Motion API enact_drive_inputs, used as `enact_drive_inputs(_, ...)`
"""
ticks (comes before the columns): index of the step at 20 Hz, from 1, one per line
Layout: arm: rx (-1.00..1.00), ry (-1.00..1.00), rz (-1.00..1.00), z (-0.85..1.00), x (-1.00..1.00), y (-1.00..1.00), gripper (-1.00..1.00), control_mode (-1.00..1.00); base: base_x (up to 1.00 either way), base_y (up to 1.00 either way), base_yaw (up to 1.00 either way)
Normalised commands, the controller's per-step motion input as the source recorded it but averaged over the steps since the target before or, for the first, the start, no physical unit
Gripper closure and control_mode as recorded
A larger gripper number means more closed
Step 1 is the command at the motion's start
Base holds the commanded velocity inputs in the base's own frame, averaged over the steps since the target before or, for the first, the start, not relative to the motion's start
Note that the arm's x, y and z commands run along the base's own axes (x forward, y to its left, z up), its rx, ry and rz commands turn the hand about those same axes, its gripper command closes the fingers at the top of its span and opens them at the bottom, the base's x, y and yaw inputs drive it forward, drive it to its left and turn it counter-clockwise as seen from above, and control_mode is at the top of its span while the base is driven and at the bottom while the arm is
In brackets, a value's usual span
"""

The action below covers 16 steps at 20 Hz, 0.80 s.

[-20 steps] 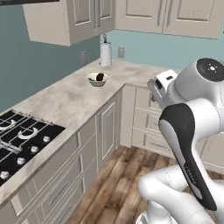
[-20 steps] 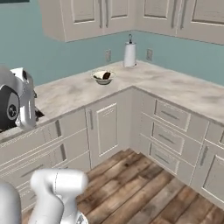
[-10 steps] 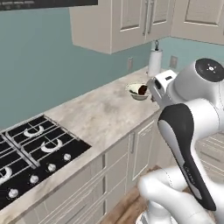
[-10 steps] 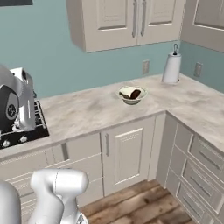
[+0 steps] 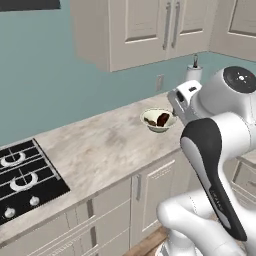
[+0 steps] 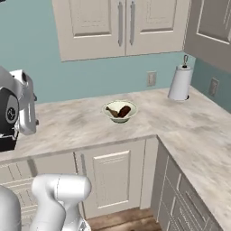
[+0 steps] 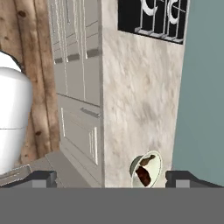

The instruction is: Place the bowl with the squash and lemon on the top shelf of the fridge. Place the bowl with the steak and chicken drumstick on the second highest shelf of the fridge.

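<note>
The base has driven closer, so the meat bowl (image 6: 120, 111) on the counter (image 6: 81, 124) looks nearer, probably within reach; the gripper (image 7: 109, 177) hangs spread and empty.

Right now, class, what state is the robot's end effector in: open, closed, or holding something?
End effector: open and empty; in the hand view its fingertips stand wide apart, with the bowl of meat on the counter beyond them, untouched.

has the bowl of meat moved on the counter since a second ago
No. The bowl sits equally near the paper towel roll; the whole view shifted because the base drove.
</note>
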Motion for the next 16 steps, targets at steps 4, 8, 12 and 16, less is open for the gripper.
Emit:
enact_drive_inputs(4,0.0,0.0,0.0,0.0,0.0,0.0,-1.0,1.0,0.76,-0.39,0.35)
enact_drive_inputs(8,0.0,0.0,0.0,0.0,0.0,0.0,-1.0,1.0,0.73,-0.17,0.35)
enact_drive_inputs(12,0.0,0.0,0.0,0.0,0.0,0.0,-1.0,1.0,0.23,-0.26,0.29)
enact_drive_inputs(16,0.0,0.0,0.0,0.0,0.0,0.0,-1.0,1.0,0.46,-0.45,0.2)
